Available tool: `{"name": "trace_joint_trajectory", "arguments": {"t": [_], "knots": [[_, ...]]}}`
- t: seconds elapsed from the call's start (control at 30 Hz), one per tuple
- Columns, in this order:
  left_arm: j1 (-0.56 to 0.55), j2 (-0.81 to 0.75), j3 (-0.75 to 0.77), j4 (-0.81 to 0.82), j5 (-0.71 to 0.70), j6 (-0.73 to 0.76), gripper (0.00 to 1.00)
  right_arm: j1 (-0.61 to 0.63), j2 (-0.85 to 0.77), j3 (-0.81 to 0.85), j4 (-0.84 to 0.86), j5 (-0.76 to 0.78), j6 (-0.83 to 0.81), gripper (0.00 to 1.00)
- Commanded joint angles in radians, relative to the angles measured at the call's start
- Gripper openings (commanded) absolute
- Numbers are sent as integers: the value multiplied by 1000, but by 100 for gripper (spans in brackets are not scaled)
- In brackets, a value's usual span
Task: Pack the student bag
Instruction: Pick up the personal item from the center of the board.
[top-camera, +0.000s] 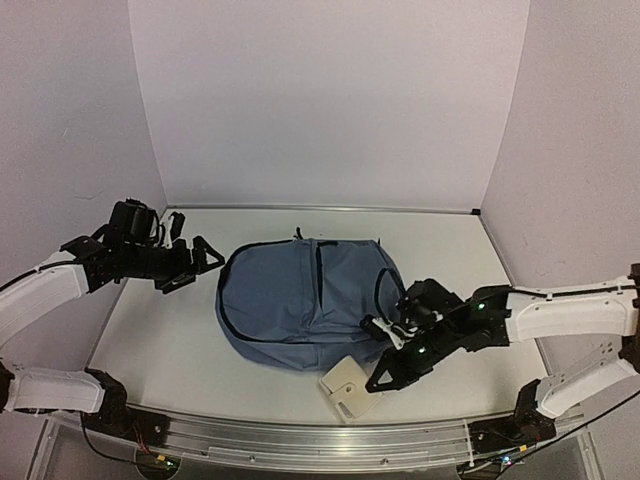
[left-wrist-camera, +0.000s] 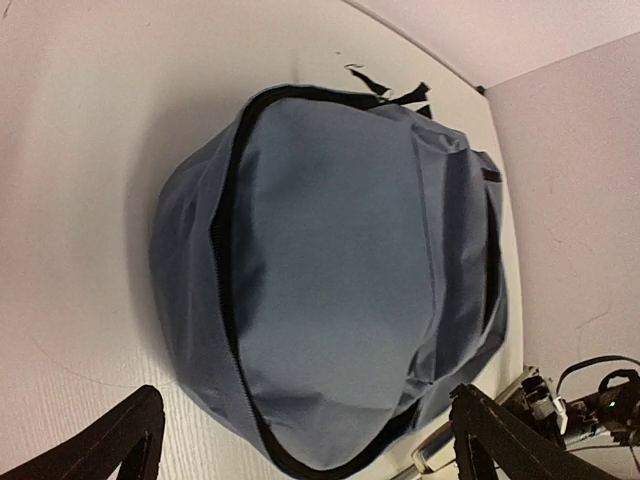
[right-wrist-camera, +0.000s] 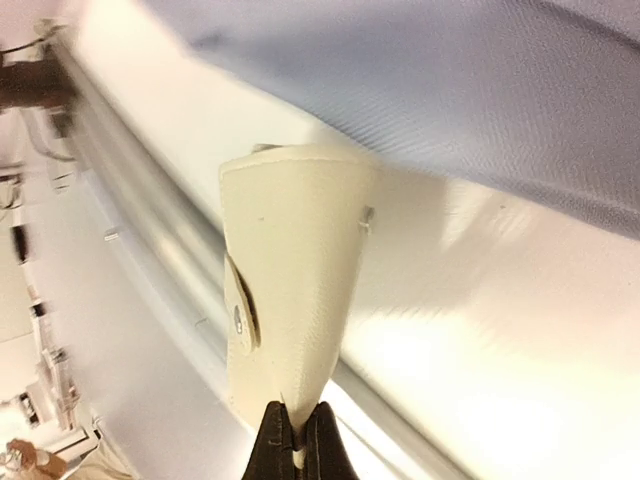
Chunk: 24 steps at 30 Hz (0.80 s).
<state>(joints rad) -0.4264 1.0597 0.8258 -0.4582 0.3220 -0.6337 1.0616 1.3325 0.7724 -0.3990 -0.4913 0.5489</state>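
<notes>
Right gripper (top-camera: 374, 384) pinches cream pouch (top-camera: 347, 389) just beside student bag (top-camera: 295, 300).

Cream pouch (right-wrist-camera: 290, 290), perhaps wallet, right pincer (right-wrist-camera: 298, 438) cropped

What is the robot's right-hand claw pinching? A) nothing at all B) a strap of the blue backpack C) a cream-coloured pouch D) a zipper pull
C: the right gripper is shut on a corner of the cream pouch, which sits next to the student bag.
</notes>
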Motion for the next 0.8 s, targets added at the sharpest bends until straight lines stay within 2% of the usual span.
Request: {"name": "trace_joint_trajectory", "arguments": {"t": [0.0,0.07,0.17,0.27,0.37,0.47,0.57,0.77], "knots": [[-40,-39,32,128,101,19,100,5,-184,149,0,-12,-26,0],[-96,-25,55,153,92,23,100,5,-191,210,2,61,-11,0],[-206,19,104,190,72,49,100,3,-160,299,13,265,55,0],[-265,57,108,314,144,41,100,3,-117,337,94,412,127,0],[-295,81,85,473,228,14,100,4,-99,309,273,429,166,0],[-310,112,83,543,269,-6,100,3,-83,276,436,410,180,0],[-316,145,84,576,283,-18,100,4,-51,286,500,396,175,0],[-320,208,91,655,320,-60,100,3,7,313,521,364,161,0]]}}
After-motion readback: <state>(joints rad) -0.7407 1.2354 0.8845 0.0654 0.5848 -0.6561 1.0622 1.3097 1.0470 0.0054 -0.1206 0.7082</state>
